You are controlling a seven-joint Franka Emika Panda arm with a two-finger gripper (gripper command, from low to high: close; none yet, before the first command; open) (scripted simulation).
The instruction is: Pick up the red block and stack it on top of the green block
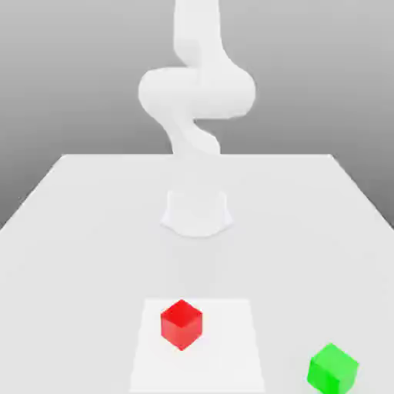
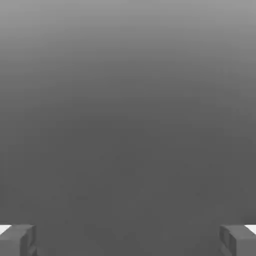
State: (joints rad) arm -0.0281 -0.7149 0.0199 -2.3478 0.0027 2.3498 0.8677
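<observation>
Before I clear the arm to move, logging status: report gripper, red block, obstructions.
Gripper open, jaws wide apart, nothing between. Red block on white patch, unstacked. Green block apart, its top uncovered.

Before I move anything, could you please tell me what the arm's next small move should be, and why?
Probably bring the open, empty gripper toward the red block, keeping it open: that block sits on the white square, apart from the green block.
</observation>
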